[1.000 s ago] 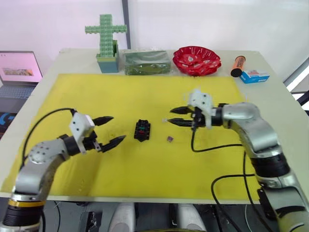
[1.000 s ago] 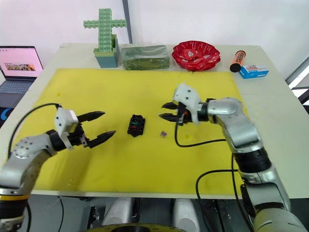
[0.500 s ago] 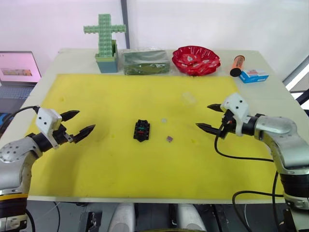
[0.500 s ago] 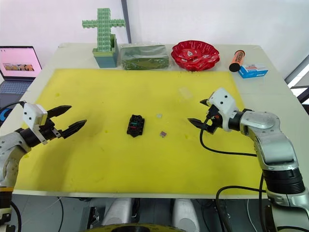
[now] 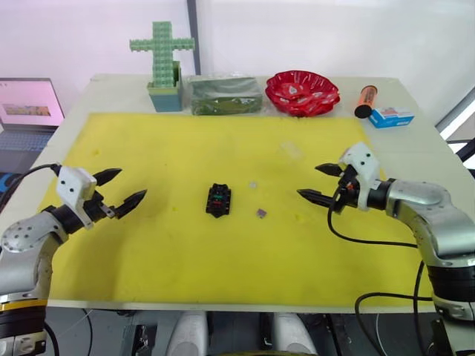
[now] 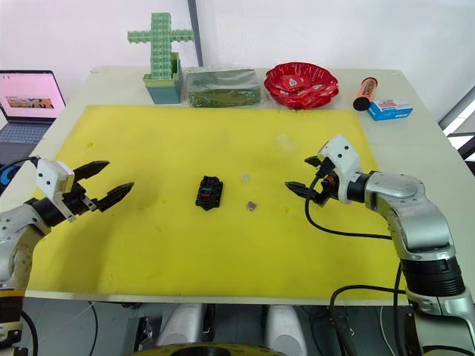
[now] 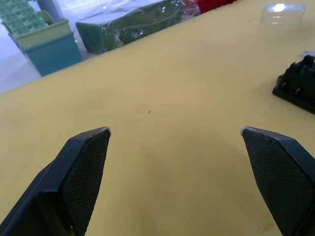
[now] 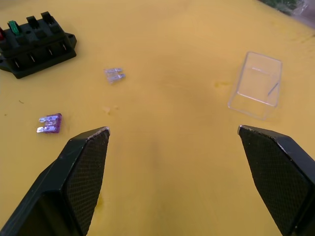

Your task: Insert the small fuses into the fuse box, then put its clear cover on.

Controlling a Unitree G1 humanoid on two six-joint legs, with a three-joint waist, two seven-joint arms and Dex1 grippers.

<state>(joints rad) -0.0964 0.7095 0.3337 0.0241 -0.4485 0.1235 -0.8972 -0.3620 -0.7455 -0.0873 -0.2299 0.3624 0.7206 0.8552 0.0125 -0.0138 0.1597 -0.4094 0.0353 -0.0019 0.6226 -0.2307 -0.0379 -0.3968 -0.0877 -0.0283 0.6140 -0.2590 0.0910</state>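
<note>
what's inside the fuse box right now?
The fuse box holds a red fuse and a green fuse in end slots; the other slots look empty. How deep they sit can't be seen.

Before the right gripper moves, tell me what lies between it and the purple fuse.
Nothing visible does. The right gripper hangs open over bare yellow mat; the purple fuse lies apart from the pale fuse, the fuse box and the clear cover.

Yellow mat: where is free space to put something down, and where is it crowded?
Free: the mat between the left gripper and the fuse box, and the near strip in front of the box. Crowded: right of the box, where the purple fuse, pale fuse and clear cover lie before the right gripper.
</note>
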